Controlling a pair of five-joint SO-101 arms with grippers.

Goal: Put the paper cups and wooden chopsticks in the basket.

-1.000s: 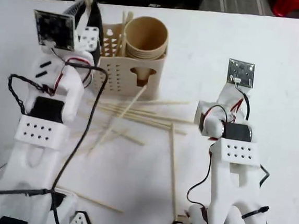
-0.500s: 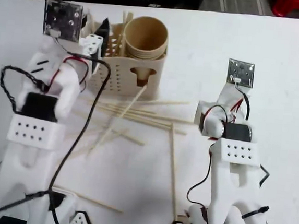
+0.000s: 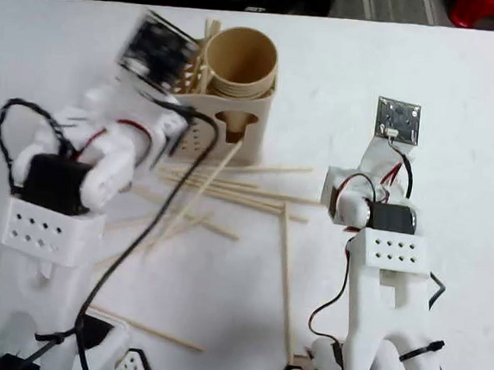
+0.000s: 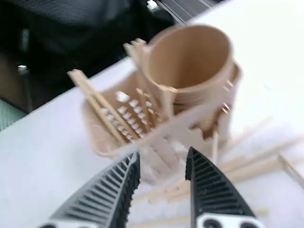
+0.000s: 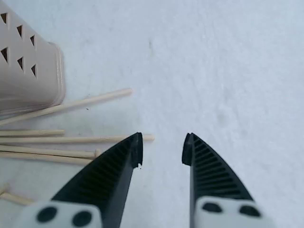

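Note:
A beige perforated basket (image 3: 201, 133) stands at the back of the table with stacked paper cups (image 3: 241, 59) inside. Several wooden chopsticks (image 3: 206, 34) lean in its other compartment, next to the cups. More chopsticks (image 3: 229, 192) lie scattered on the white table in front of it. My left gripper (image 4: 162, 156) hangs open and empty just in front of the basket (image 4: 156, 137), facing the cups (image 4: 190, 57) and the leaning chopsticks (image 4: 102, 107). My right gripper (image 5: 162, 145) is open above the table, close to the ends of loose chopsticks (image 5: 71, 139).
One chopstick (image 3: 286, 266) lies lengthwise between the two arms and another (image 3: 144, 327) near the left arm's base. A chopstick (image 3: 213, 178) leans against the basket's front. A black cable (image 3: 153, 220) trails over the pile. Bare table lies to the right of the right arm (image 3: 384, 249).
The left arm held a chopstick upright by the basket's left side, then swung right over the basket. Its gripper is now empty. The right arm has not moved.

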